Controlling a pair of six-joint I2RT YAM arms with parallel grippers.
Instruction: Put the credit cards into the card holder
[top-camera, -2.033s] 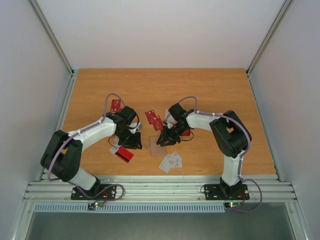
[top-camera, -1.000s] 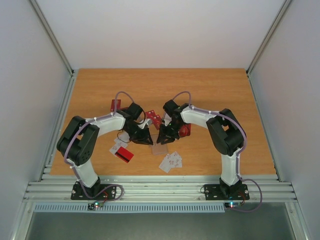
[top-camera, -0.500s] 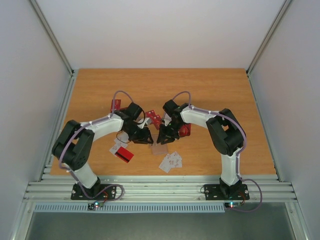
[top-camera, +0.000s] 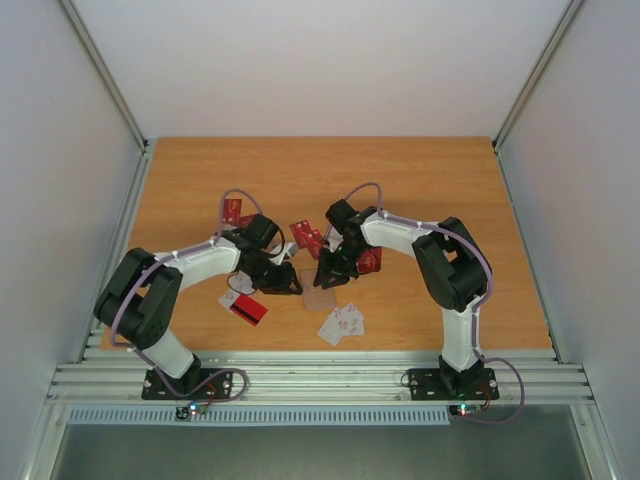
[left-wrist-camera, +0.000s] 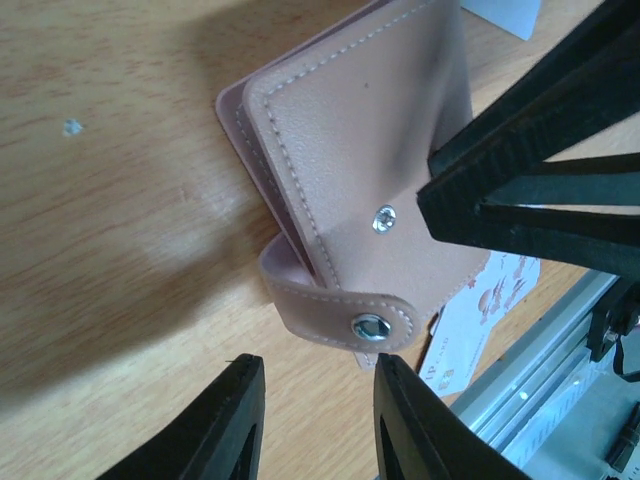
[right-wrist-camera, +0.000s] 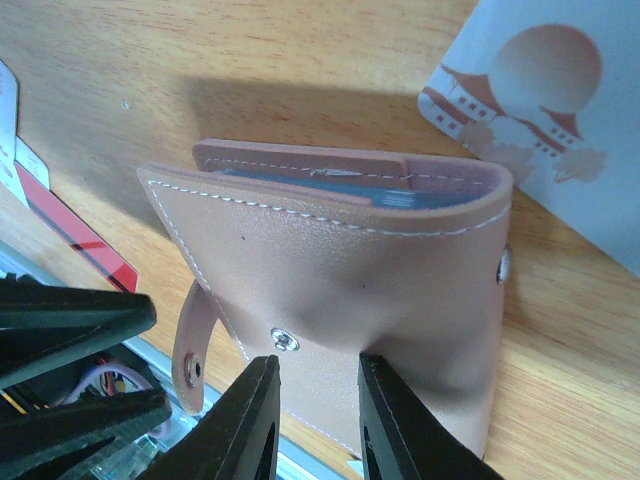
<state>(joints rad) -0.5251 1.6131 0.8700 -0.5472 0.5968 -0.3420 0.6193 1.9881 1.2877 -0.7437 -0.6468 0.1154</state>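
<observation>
The tan card holder (top-camera: 318, 296) lies folded on the table, strap unsnapped, a blue-grey inside showing at its edge (right-wrist-camera: 340, 260). My right gripper (top-camera: 326, 276) has its tips apart at the holder's cover, which lies smooth between them (right-wrist-camera: 318, 400). My left gripper (top-camera: 282, 284) is open and empty just left of the holder; in the left wrist view (left-wrist-camera: 315, 410) it hovers over bare wood below the strap (left-wrist-camera: 340, 318). Credit cards lie around: red ones (top-camera: 305, 238) (top-camera: 232, 211) (top-camera: 369, 261) (top-camera: 248, 309), white ones (top-camera: 342, 322) (top-camera: 234, 296).
A white card with a reddish building picture (right-wrist-camera: 540, 120) lies right beside the holder. A red card (right-wrist-camera: 70, 225) lies on its other side. The table's near edge and metal rail (top-camera: 320, 372) are close in front of the white cards.
My left gripper has moved right, toward the holder, then drawn back a little with its arm. The right arm and the holder have stayed put.
</observation>
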